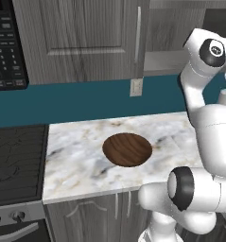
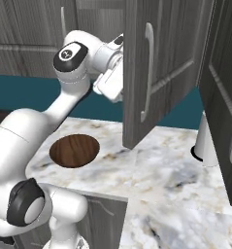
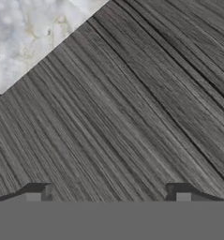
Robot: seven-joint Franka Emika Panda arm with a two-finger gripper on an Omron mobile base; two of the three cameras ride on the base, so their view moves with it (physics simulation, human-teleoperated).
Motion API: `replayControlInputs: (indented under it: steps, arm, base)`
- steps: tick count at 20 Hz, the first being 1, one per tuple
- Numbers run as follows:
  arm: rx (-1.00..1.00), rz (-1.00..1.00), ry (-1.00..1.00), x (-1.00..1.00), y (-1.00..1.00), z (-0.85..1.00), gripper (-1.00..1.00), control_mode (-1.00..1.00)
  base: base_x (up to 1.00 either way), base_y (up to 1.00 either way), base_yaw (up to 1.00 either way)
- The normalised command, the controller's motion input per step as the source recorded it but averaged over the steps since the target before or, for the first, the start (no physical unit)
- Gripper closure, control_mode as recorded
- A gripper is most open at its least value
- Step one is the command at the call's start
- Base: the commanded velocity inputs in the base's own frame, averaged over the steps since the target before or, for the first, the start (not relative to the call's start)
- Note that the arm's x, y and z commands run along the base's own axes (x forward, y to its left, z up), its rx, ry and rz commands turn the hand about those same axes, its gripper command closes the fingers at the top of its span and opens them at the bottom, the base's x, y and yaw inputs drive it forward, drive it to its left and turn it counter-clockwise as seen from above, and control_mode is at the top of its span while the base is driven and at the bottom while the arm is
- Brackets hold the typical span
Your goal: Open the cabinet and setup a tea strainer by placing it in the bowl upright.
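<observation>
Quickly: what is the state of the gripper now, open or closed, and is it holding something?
Gripper: open, holding nothing, close against the grey cabinet door.

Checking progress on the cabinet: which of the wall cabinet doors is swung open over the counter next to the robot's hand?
The door with the long silver handle, right beside the gripper; the door above the bowl is shut.

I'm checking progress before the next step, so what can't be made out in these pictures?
- Inside of the grey wood-grain wall cabinet: right base view, hidden behind its swung-open door.
- Gripper: right base view, fingertips hidden behind that door's edge.
</observation>
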Motion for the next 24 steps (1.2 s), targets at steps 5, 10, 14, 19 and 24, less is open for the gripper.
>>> replayControlInputs:
  steps: [5, 10, 14, 19, 24]
  arm:
    - [0.01, 0.07, 0.0, 0.0, -0.56, 0.0, -1.0, -1.0]
    - [0.03, 0.09, 0.0, 0.08, -0.47, 0.0, -1.0, -1.0]
    - [0.07, 0.0, -0.09, 0.1, 0.73, 0.0, -1.0, -1.0]
    - [0.08, -0.01, -0.28, 0.09, 1.0, -0.04, -1.0, -1.0]
    - [0.37, -0.21, -0.39, 0.55, 0.94, -0.04, -1.0, -1.0]
  base:
    - [0.0, 0.0, 0.0]
    - [0.0, 0.0, 0.0]
    - [0.0, 0.0, 0.0]
    - [0.0, 0.0, 0.0]
    - [0.0, 0.0, 0.0]
